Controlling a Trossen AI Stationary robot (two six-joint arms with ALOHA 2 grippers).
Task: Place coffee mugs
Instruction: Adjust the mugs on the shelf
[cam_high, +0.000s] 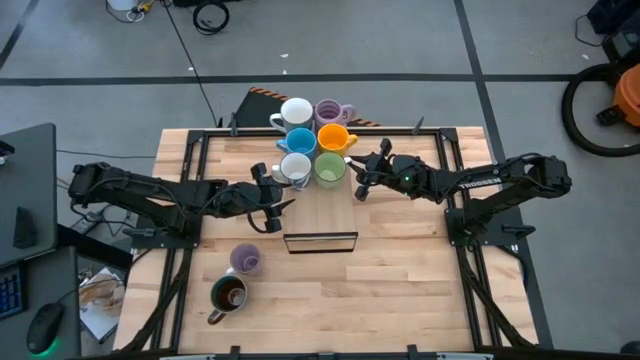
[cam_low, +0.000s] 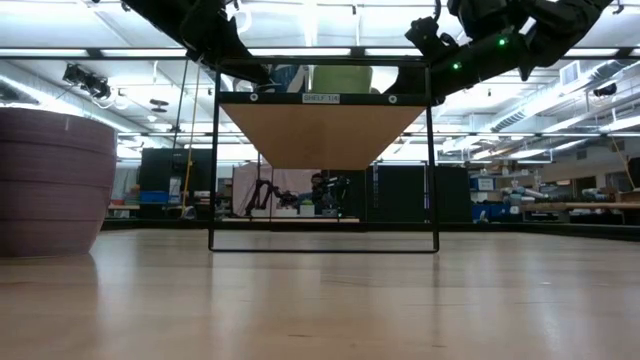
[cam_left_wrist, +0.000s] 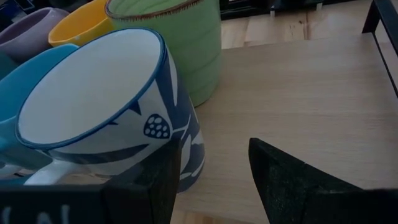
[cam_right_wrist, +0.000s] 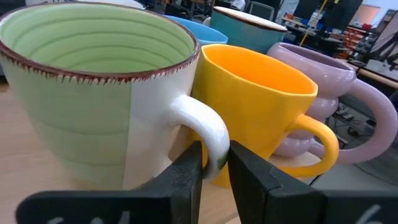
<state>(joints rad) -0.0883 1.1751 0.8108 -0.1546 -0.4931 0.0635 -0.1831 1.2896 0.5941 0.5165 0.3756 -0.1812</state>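
Six mugs stand in two columns on a raised wooden shelf (cam_high: 400, 150) at the table's far side: white (cam_high: 296, 112), lilac (cam_high: 330, 112), blue (cam_high: 300, 140), orange (cam_high: 333, 137), white with a blue pattern (cam_high: 295, 168) and green (cam_high: 329, 168). Another lilac mug (cam_high: 246, 259) and a dark olive mug (cam_high: 228, 293) stand on the table near the left. My left gripper (cam_high: 275, 190) is open beside the patterned mug (cam_left_wrist: 106, 106). My right gripper (cam_high: 355, 175) is shut on the green mug (cam_right_wrist: 93, 93). My left gripper has one finger (cam_left_wrist: 165, 180) close against the patterned mug's lower wall (cam_left_wrist: 193, 155), and I cannot tell whether it touches; the mug lies outside the gap. My right gripper pinches the green mug's handle (cam_right_wrist: 214, 134) between its two fingers, coming level from the table's right. The mug stands upright on the shelf.
The shelf's black frame (cam_low: 215, 150) carries a wooden board high above the table in the low view. Bare shelf wood (cam_left_wrist: 298, 93) lies on the near side of the green mug. The orange mug (cam_right_wrist: 261, 99) stands tight against the green one. The table's near right part is bare wood.
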